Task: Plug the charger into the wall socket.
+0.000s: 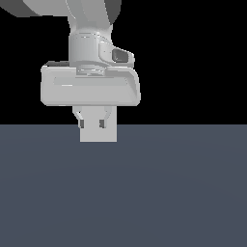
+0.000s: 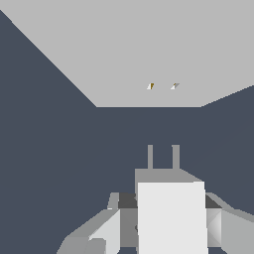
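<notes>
Gripper (image 1: 91, 124) clamped on charger (image 2: 171, 213), prongs (image 2: 150, 157) pointing straight ahead at wall socket (image 2: 129, 49), its two slots (image 2: 150, 86) roughly aligned, gap remaining.

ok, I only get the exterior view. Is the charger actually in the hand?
Observer: Yes. In the wrist view the charger sits between the fingers of the hand, which press against both its sides.
Operator: Prongs in the socket yet?
Observer: No. The two prongs point at the socket, but a strip of dark floor shows between their tips and the panel.
</notes>
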You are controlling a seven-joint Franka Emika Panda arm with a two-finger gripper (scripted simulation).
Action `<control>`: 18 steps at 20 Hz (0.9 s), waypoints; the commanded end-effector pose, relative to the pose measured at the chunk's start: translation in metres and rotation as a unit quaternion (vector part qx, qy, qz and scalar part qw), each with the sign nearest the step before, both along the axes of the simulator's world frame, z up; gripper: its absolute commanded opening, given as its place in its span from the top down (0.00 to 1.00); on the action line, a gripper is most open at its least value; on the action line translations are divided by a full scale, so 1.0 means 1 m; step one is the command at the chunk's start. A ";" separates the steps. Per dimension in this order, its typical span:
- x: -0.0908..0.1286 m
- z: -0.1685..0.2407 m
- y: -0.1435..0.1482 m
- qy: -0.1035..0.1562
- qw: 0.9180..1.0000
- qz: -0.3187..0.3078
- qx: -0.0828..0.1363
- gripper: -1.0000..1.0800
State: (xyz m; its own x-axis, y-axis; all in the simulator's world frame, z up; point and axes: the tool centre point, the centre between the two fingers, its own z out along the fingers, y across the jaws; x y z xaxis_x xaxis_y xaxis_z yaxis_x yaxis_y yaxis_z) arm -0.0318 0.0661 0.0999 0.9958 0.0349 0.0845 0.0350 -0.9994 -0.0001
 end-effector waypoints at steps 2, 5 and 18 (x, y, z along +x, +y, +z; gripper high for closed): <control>0.000 0.000 0.000 0.000 1.000 -0.001 0.000 1.00; 0.001 0.000 0.000 0.000 1.000 -0.001 0.000 1.00; 0.037 0.000 0.001 0.000 1.000 -0.001 0.000 1.00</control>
State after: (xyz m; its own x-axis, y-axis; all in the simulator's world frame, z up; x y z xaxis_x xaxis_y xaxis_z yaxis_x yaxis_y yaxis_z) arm 0.0000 0.0670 0.0998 0.9959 0.0327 0.0840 0.0329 -0.9995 -0.0001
